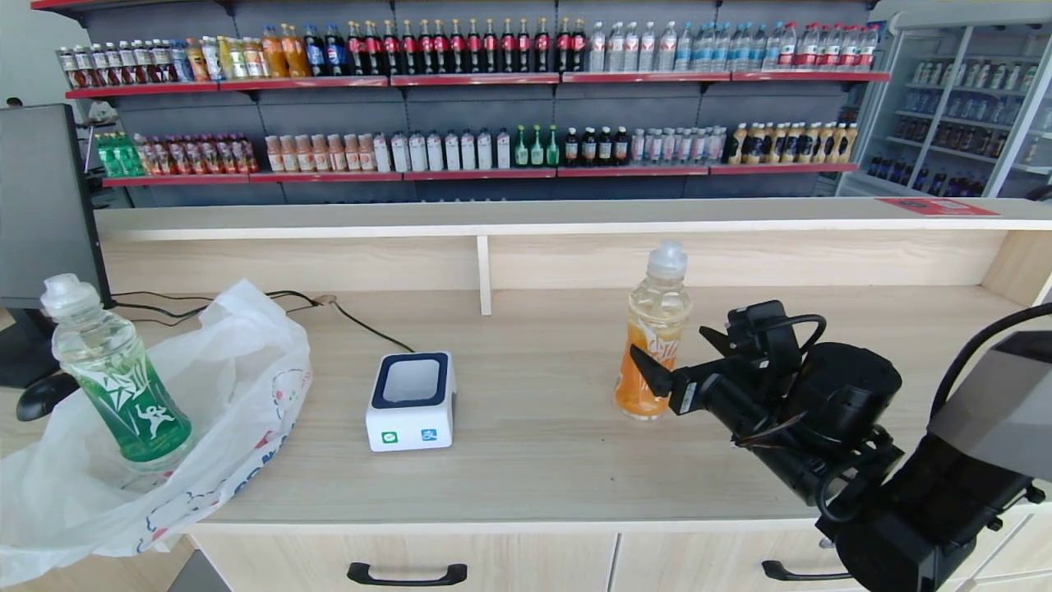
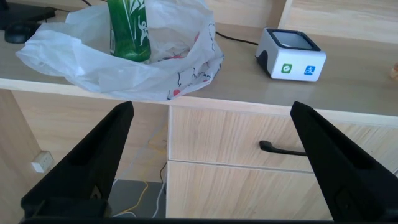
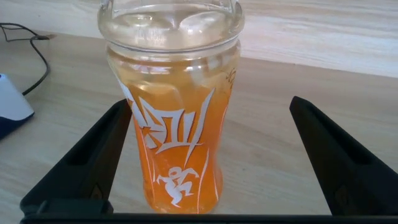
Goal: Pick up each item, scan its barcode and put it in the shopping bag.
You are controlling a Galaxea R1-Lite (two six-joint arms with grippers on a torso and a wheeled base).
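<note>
Centre right in the head view, the orange bottle [image 1: 655, 345] carries white strokes and a white running figure, and is clear above. Lower left, the green bottle [image 1: 115, 378] bears the same white pattern. The shopping bag [image 1: 255, 362] is translucent white with red and blue print. The scanner [image 1: 410, 401] is white, dark-blue framed, with one green and one blue square. The counter [image 1: 534, 469] is pale wood grain.

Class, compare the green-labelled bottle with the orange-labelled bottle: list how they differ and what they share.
The green-labelled bottle stands in the shopping bag; the orange-labelled bottle stands on the bare counter. The orange-labelled bottle sits between the open fingers of the right gripper; no gripper brackets the green-labelled bottle. Both are upright, the same shape, with clear shoulders and pale caps.
</note>
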